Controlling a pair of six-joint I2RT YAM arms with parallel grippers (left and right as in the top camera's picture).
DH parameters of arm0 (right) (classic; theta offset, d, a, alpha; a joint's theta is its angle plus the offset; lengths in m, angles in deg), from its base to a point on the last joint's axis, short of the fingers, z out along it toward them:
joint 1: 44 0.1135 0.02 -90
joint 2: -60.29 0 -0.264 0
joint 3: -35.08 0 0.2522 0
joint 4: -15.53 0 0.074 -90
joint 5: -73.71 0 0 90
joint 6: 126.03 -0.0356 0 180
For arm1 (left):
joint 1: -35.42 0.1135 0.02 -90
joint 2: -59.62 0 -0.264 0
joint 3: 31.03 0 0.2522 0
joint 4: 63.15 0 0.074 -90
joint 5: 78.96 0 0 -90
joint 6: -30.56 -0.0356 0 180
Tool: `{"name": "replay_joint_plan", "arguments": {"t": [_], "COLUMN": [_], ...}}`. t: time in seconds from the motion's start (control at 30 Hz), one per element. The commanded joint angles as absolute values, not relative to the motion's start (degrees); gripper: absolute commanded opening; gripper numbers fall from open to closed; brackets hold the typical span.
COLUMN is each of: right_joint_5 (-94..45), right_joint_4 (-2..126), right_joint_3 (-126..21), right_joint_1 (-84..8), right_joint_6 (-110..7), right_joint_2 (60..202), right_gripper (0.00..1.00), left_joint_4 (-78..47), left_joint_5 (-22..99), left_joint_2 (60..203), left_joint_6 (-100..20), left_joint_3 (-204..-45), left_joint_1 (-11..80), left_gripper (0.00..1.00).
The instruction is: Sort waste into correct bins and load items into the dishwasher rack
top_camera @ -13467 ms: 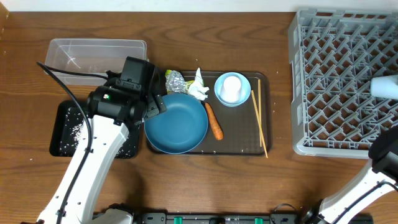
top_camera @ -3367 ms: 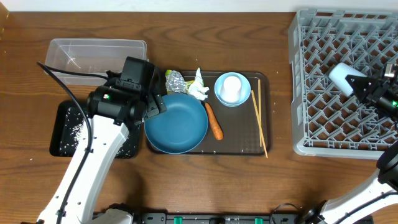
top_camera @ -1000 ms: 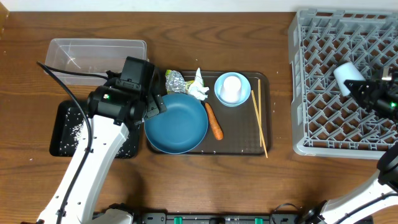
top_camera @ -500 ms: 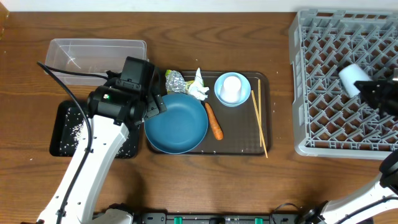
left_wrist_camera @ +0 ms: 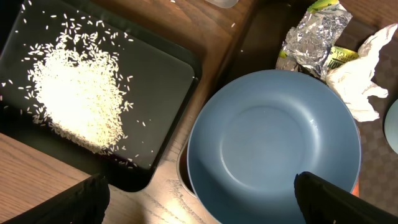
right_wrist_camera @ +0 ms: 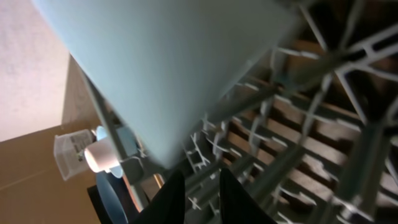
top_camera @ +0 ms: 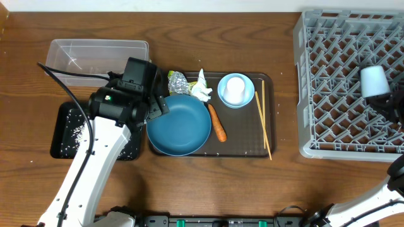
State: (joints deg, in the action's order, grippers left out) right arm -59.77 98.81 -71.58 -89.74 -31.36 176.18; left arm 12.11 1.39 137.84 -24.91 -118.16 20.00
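The light blue cup (top_camera: 374, 81) lies tipped on the pegs of the grey dishwasher rack (top_camera: 328, 75) near its right side. In the right wrist view the cup (right_wrist_camera: 168, 68) fills the top; my right gripper (right_wrist_camera: 200, 177) is just below its edge, jaws a narrow gap apart with only rack showing between them. My left gripper (left_wrist_camera: 202, 199) hangs wide open over the far left rim of the dark blue plate (left_wrist_camera: 273, 143). The black bin (left_wrist_camera: 180, 68) holds rice (left_wrist_camera: 68, 99). Foil ball (left_wrist_camera: 311, 34), tissue (left_wrist_camera: 360, 81) and wrapper (left_wrist_camera: 323, 6) lie behind the plate.
The brown tray (top_camera: 243, 142) also carries a carrot (top_camera: 217, 123), a light blue bowl (top_camera: 235, 90) with something white in it, and chopsticks (top_camera: 263, 126) along its right edge. The clear tub (top_camera: 98, 57) stands behind the black bin (top_camera: 66, 129).
The right gripper has carried the cup to the left across the rack, and its jaws have closed slightly. The left arm and the things on the tray have not moved.
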Motion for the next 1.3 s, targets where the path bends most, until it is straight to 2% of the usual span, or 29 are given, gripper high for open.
{"name": "replay_joint_plan", "arguments": {"t": [0.0,0.3,0.53,0.67,0.73,0.83,1.07,1.27], "right_joint_5": [-58.11,-58.14,-64.23,-53.55,-44.82,-39.71,-27.01,-25.92], "right_joint_4": [100.06,102.57,94.68,90.02,89.94,88.95,86.42,82.92], "right_joint_3": [-72.44,-72.44,-72.44,-72.44,-72.41,-72.37,-72.37,-72.37], "right_joint_1": [-89.74,-89.78,-89.67,-88.49,-86.68,-83.25,-75.77,-74.94], "right_joint_6": [-33.33,-35.97,-37.72,-42.13,-42.90,-43.10,-44.04,-45.44], "right_joint_2": [177.28,172.10,163.09,159.44,159.42,161.32,165.93,166.28], "right_gripper": [0.20,0.21,0.22,0.17,0.09,0.02,0.00,0.01], "left_joint_4": [12.26,12.26,12.09,12.09,12.09,12.11,12.09,12.09], "left_joint_5": [0.23,0.23,0.25,0.23,0.25,0.23,0.25,0.25], "left_joint_2": [137.73,137.73,137.75,137.75,137.75,137.75,137.75,137.75], "left_joint_6": [-25.07,-25.07,-25.07,-25.07,-25.07,-25.07,-25.07,-25.07], "left_joint_3": [-118.51,-118.51,-118.48,-118.48,-118.48,-118.48,-118.46,-118.46], "left_joint_1": [20.31,20.31,20.31,20.28,20.31,20.28,20.24,20.24], "left_gripper": [0.98,0.98,0.98,0.98,0.98,0.98,0.98,0.98]}}
